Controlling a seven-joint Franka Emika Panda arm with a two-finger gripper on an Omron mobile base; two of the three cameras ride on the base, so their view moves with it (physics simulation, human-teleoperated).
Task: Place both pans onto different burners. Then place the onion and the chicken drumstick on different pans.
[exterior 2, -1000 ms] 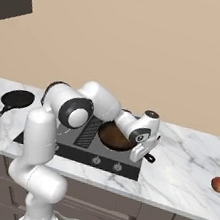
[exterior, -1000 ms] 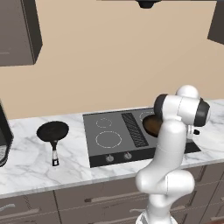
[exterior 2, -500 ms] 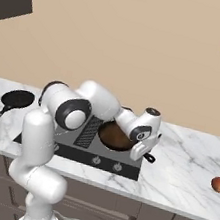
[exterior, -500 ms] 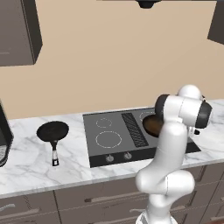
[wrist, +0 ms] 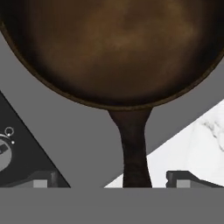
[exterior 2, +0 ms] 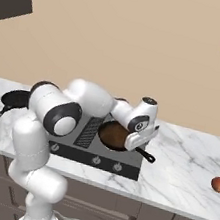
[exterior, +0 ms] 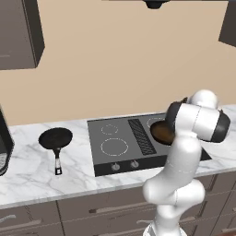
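The brown pan (wrist: 118, 48) sits on the dark grey cooktop (exterior: 115, 159), on its right side, just right of the ribbed vent (exterior: 140, 136). Its thin handle (wrist: 133, 148) pokes out over the cooktop's edge toward the white marble counter (exterior 2: 187, 175). The pincer (wrist: 113, 179) hangs right over that handle with its two tips spread wide, one on each side, and it has hold of nothing. The two tips (wrist: 41, 179) do not touch the handle. The pan has nothing in it. The robot's white arm (exterior: 184, 161) stands in front of the cooktop and hides part of the brown pan in the left base view. The black pan (exterior: 56, 138) lies on the counter well to the left of the cooktop, with its handle pointing to the front edge, and nothing is in it either. Two white burner circles (exterior: 114, 146) on the left half of the cooktop are bare. Small round knobs (exterior: 124, 165) sit along the cooktop's front strip. A small reddish-brown round thing (exterior 2: 218, 184), maybe the onion, lies on the counter far to the right of the cooktop. Dark drawers (exterior 2: 101, 202) run below the counter. A tan wall (exterior: 115, 69) rises behind the cooktop, with dark cupboards (exterior: 20, 32) up high at both sides.
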